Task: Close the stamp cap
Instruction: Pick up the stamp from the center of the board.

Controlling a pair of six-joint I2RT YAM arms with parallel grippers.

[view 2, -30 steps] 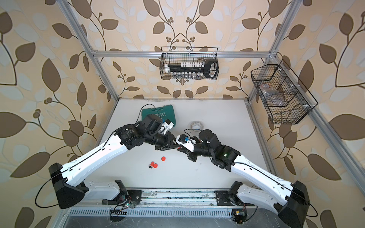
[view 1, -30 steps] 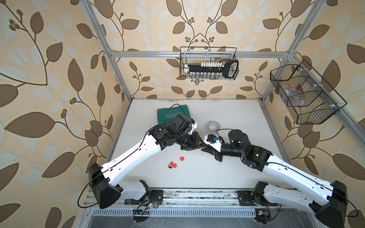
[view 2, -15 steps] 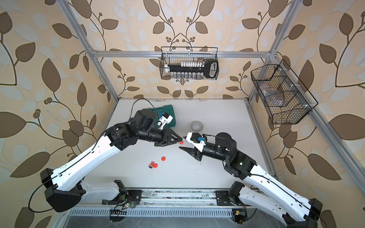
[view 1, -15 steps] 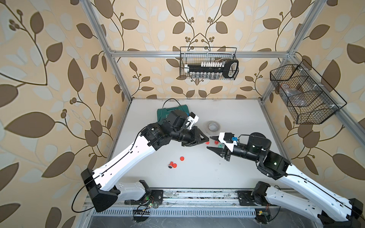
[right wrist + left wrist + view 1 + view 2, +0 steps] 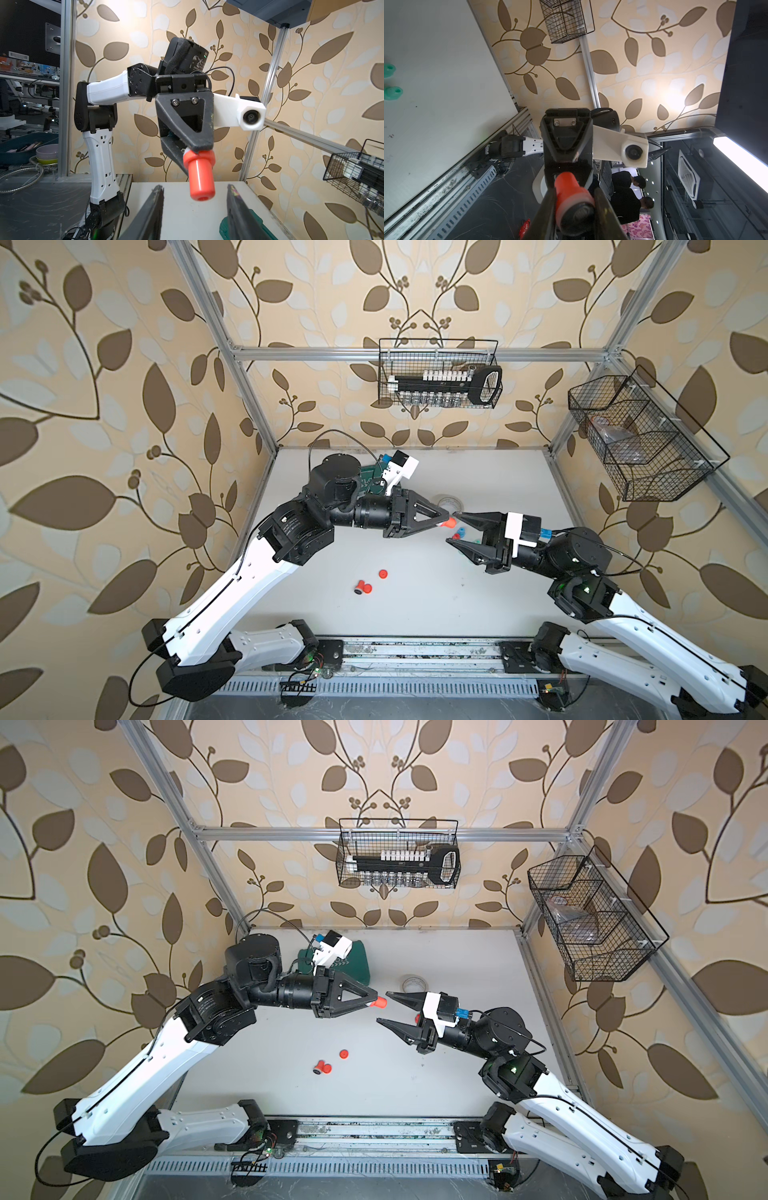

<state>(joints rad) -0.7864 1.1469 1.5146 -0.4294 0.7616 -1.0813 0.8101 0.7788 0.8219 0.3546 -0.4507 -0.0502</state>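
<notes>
Left tool [image 5: 444, 521] — clenched on the red stamp [image 5: 200, 176], pinching it at the wide collar. The narrower barrel sticks out past the fingertips, its free end pointing toward the right arm. A sliver of white shows at the collar, right where the grip sits. The stamp is carried in the air above the middle of the desk [image 5: 415, 605], not touching it.

Right tool [image 5: 382, 1006] — released, jaws part open, nothing gripped between them. It faces the left tool nose to nose. In both top views the stamp's free end sits right at the mouth of the spread jaws, between the two fingertips. In the right wrist view the barrel hangs in the gap between the two fingers [image 5: 149, 214] with clear space on either side; no contact visible.

Left wrist view: the stamp shows a dark round face nearest the lens, flanked by both fingers. Cannot tell from any view whether a cap is fully seated.

Elsewhere on the desk:
- A second red stamp [image 5: 365, 587] lies on its side nearer the front rail.
- A loose red cap [image 5: 382, 573] is near it, not touching.
- Two green pieces [image 5: 392, 93] sit side by side.
- Tape roll [image 5: 414, 982] is behind the tools.
- Green case [image 5: 357, 967] is partly hidden by the left arm.
</notes>
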